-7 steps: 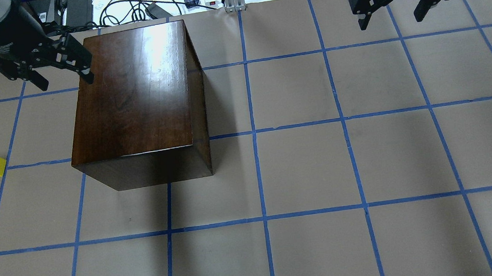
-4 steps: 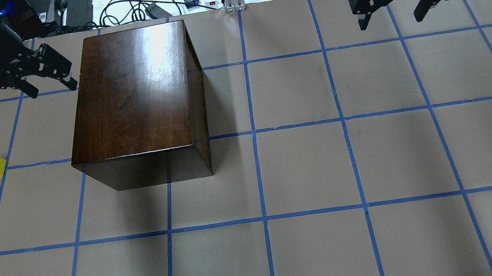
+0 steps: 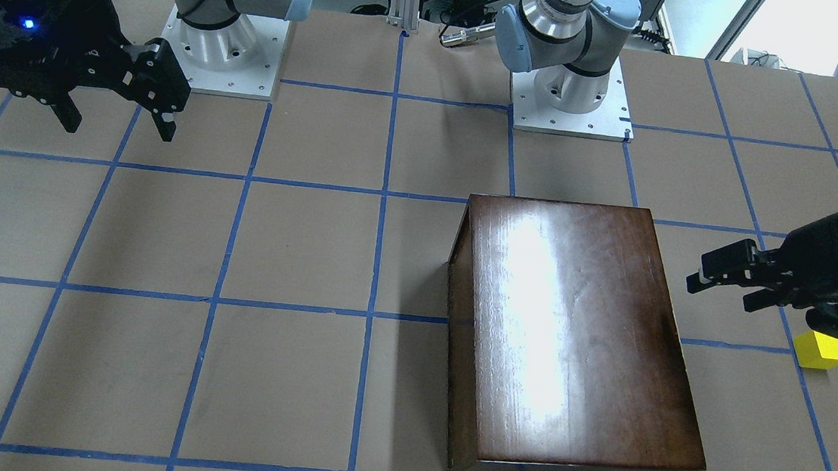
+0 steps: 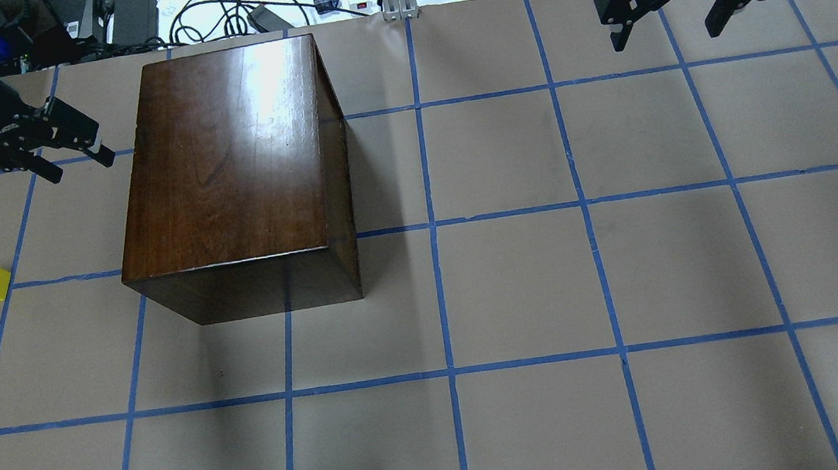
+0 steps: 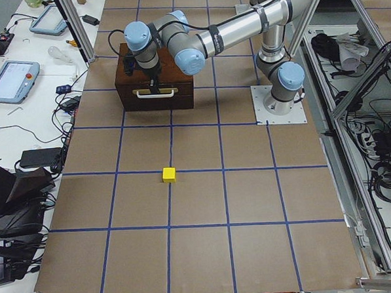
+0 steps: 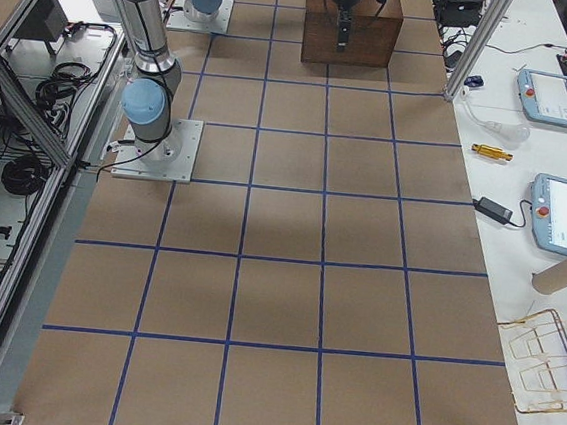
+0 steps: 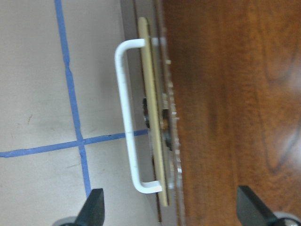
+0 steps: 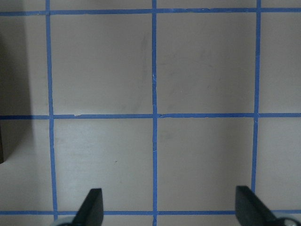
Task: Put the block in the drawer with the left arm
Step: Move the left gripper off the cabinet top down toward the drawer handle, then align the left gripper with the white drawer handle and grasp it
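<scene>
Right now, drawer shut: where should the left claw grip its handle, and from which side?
Take the white handle at the middle of its bar, coming down from above. The bar lies level and stands off the brass plate, so one finger of the open left claw should fit the gap behind it, the other outside.

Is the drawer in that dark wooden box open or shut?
Shut: the dark brown drawer front with its white handle sits flush against the glossy dark wooden box, and no pale tray sticks out.

The box is glossy dark wood. The drawer carries a smooth white handle, seemingly plastic. Matt brown paper covers the bench.
</scene>
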### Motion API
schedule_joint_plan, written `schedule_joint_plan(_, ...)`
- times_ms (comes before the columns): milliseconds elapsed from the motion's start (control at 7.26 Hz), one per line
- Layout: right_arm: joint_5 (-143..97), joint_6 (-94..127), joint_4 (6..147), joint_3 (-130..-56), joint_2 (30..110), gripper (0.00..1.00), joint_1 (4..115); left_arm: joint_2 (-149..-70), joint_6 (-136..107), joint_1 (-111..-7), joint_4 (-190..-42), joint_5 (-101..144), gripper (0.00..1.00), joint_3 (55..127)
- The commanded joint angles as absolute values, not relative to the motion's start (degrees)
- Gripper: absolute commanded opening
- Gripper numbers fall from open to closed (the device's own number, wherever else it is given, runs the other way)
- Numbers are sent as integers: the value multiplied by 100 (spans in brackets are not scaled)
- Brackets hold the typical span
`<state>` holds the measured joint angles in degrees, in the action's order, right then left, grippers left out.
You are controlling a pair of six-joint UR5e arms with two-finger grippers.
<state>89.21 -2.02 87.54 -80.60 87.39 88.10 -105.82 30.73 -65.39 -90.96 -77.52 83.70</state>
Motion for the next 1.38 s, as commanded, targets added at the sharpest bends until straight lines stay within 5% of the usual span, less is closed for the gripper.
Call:
schedule_joint_plan(0, 8921, -202, 8754, -8060, 8745, 100, 8815, -10818, 3418, -6372, -8887, -7752, 99, 8420)
schedule_joint_plan(1240, 8921, -202, 8754, -8060, 8736, 100, 8815, -11250, 2497, -6407, -8288, -7743, 98, 8736)
